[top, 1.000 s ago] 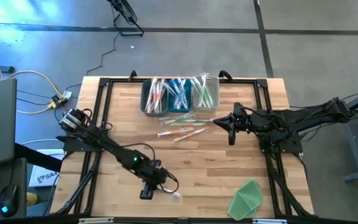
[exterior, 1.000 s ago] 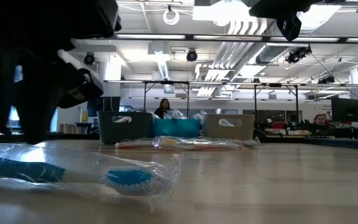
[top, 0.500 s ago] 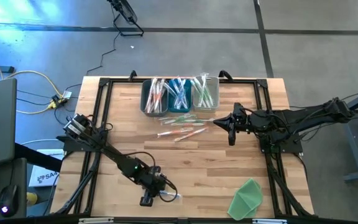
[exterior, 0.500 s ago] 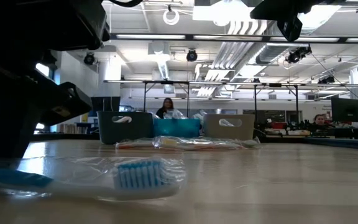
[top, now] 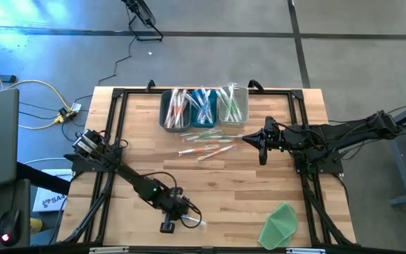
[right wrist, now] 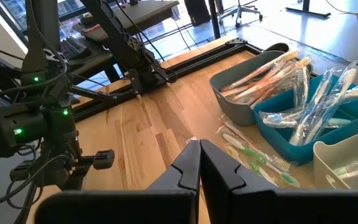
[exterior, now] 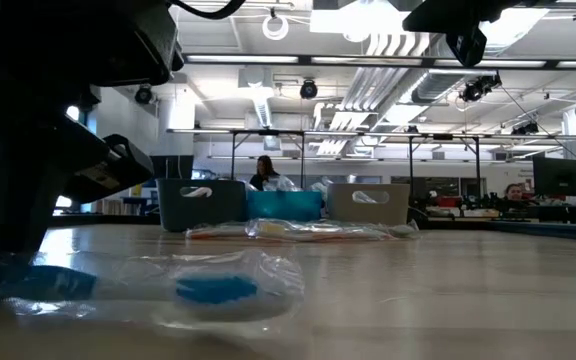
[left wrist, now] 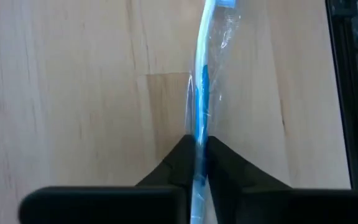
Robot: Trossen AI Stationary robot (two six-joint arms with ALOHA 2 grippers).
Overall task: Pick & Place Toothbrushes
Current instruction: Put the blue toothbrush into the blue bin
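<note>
Left gripper (left wrist: 196,163) pinches a wrapped blue toothbrush (left wrist: 202,93) at the table's (top: 259,197) near edge; right gripper (right wrist: 199,163) hangs closed, empty.

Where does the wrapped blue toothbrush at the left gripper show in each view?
High view: blue toothbrush at the near table edge.
Low view: foreground, bottom left.
Left wrist view: centre, pinched between the left gripper fingers.
Right wrist view: not in it.
Shared landmark: the teal bin.

My left hand (left wrist: 196,163) is matt black; the toothbrush (left wrist: 201,93) wears glossy, crinkled clear plastic, on a smooth pale wooden worktop (left wrist: 73,93).
</note>
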